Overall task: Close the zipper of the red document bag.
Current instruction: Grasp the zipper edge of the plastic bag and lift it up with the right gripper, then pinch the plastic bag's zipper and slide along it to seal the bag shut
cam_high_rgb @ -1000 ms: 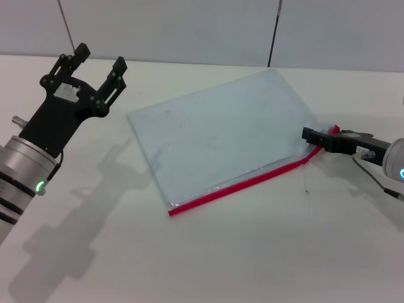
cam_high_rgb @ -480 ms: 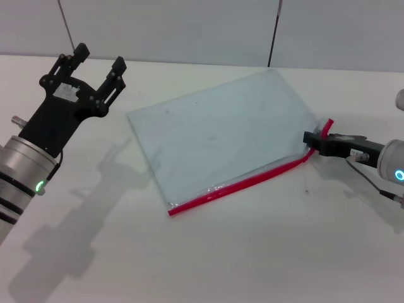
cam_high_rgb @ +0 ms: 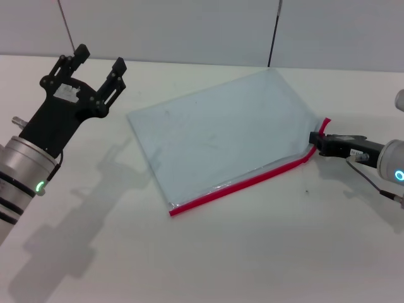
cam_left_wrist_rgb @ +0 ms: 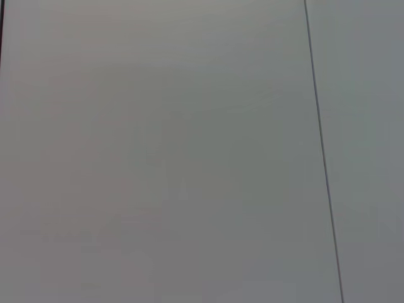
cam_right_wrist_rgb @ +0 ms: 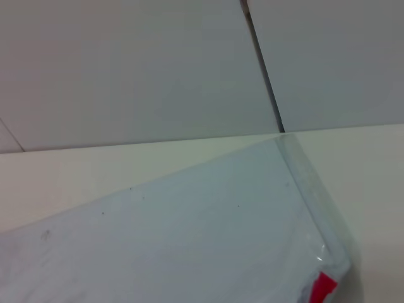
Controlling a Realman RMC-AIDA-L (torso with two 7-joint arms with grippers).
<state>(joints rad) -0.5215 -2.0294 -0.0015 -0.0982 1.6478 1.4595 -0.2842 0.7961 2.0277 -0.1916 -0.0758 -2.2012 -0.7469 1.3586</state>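
Note:
The red document bag [cam_high_rgb: 218, 136] lies flat and slanted in the middle of the white table, translucent pale blue. Its zipper [cam_high_rgb: 240, 184] is the red strip along the near long edge, and its right end curls upward. My right gripper [cam_high_rgb: 314, 139] lies low at that right end, closing on the zipper there. The right wrist view looks across the red document bag [cam_right_wrist_rgb: 189, 233], with a bit of the red zipper [cam_right_wrist_rgb: 323, 288] at its corner. My left gripper [cam_high_rgb: 100, 62] hangs open above the table at the far left, apart from the bag.
The white table [cam_high_rgb: 252, 252] meets a grey panelled wall [cam_high_rgb: 189, 25] behind the bag. The left wrist view shows only that wall [cam_left_wrist_rgb: 189, 151].
My right gripper has shifted slightly to the right at the zipper's end, and the red end now stands up more beside it. The left arm has not moved.

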